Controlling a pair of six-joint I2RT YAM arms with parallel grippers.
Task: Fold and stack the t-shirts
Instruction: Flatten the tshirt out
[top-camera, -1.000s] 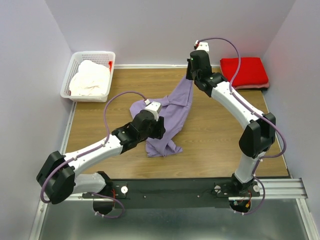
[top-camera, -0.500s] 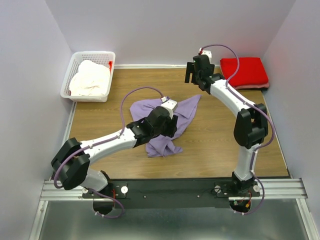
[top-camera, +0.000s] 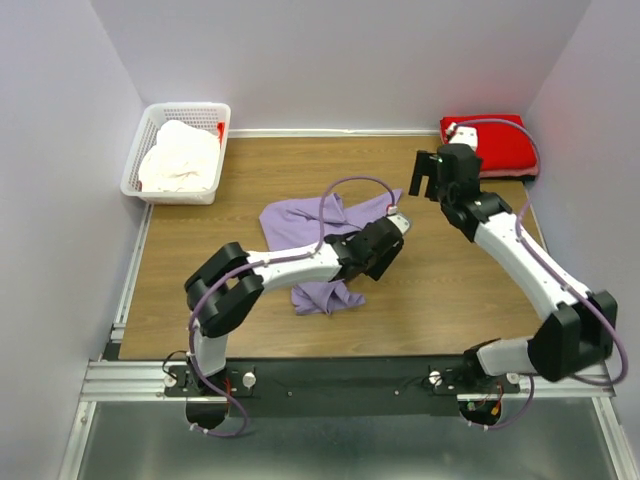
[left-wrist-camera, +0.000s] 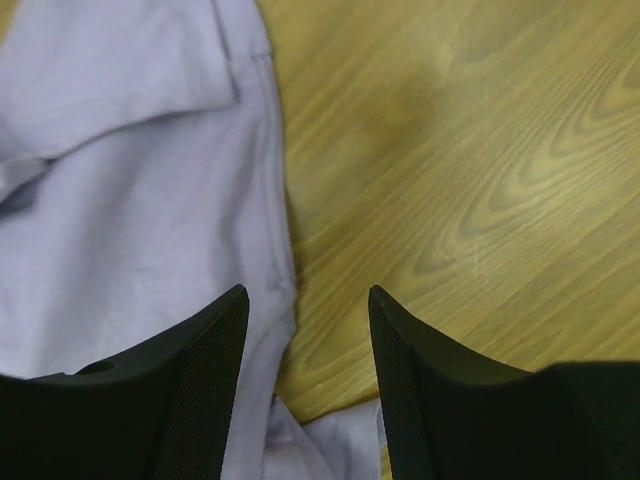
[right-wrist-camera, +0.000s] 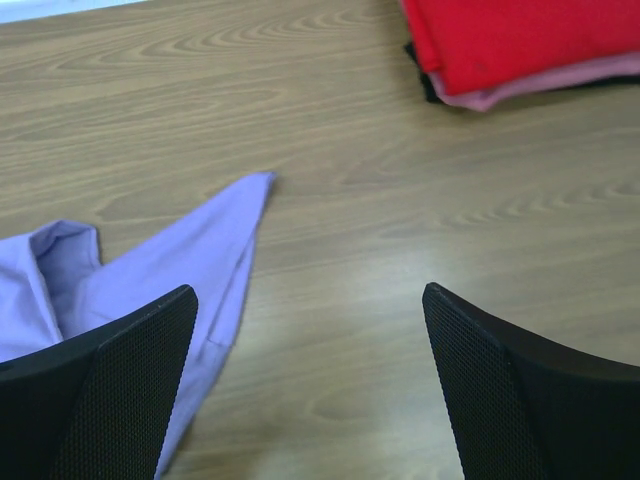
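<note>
A crumpled lavender t-shirt lies mid-table, one pointed corner reaching right. My left gripper hovers low over its right edge, open; the cloth edge and bare wood show between its fingers, nothing pinched. Open and empty, my right gripper hangs over bare wood just right of that corner. A folded red t-shirt sits at the back right. The cream-white t-shirt is bundled in the basket.
The white lattice basket stands at the back left corner. A pink layer shows under the red shirt. Walls close the table on three sides. Bare wood lies between the lavender shirt and the right arm.
The right gripper opened and let go of the lavender shirt's corner, which dropped flat; that arm swung right and nearer. The left arm swept right across the shirt to its right edge.
</note>
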